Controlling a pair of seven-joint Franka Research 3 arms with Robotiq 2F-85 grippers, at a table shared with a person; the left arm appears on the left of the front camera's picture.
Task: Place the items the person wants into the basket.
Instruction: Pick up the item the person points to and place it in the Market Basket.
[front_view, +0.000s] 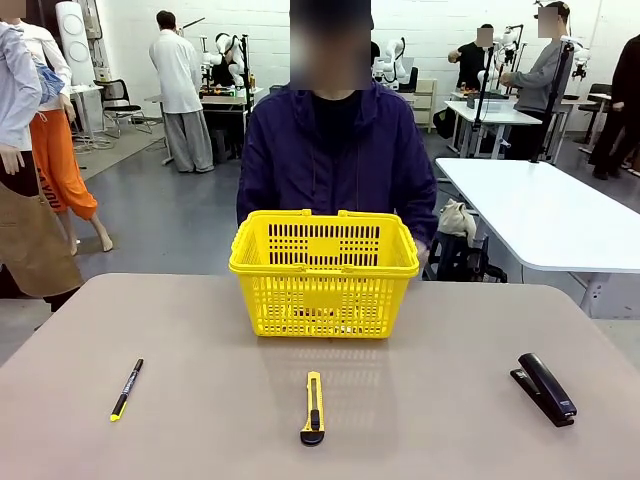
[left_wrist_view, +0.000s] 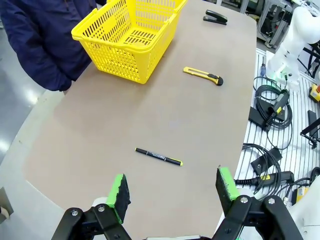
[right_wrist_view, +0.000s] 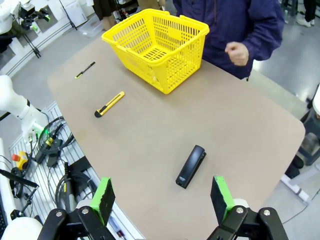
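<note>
One stapler (right_wrist_view: 191, 166) beyond right claw (right_wrist_view: 161, 196)

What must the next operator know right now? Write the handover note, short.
Left gripper: open, holding nothing, above the table on its near left.
Right gripper: open, holding nothing, above the near right.
Basket: far middle, in front of the person.
Stapler near right, utility knife near middle, black pen near left, all lying on the table.
Done: nothing visibly loaded.
Left: learn what the person wants, then load it.
</note>
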